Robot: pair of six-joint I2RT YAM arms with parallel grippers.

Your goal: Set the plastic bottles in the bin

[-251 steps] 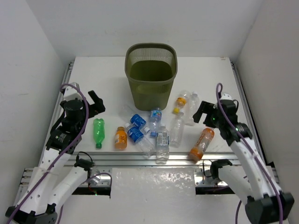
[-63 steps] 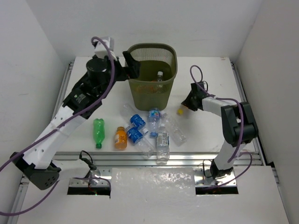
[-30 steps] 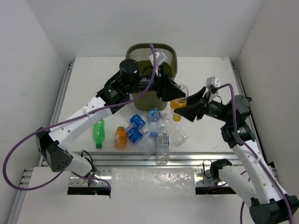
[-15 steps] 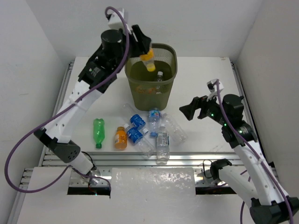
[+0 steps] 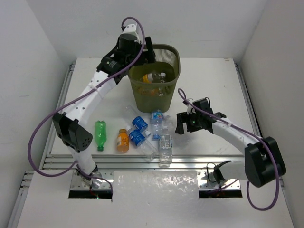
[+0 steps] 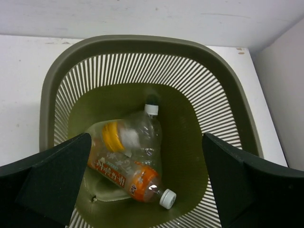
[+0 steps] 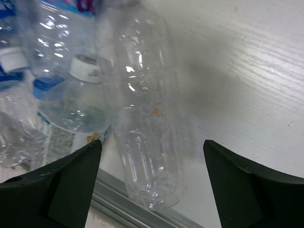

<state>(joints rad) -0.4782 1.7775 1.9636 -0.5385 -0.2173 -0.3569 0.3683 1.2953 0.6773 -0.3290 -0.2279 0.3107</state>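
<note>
Hovering spread and empty, my right pincer (image 7: 152, 142) straddles a clear bottle (image 7: 142, 95) lying directly beneath it. Closing off-centre could squirt that slick round body sideways into the neighbouring bottles (image 7: 71, 109) beside one finger (they nearly touch it). My left pincer (image 6: 145, 140), also spread and empty, hangs above the bin (image 6: 142, 42), which holds an orange bottle (image 6: 128, 178), a yellow-capped one (image 6: 112, 137) and a white-capped one (image 6: 151, 111).
</note>
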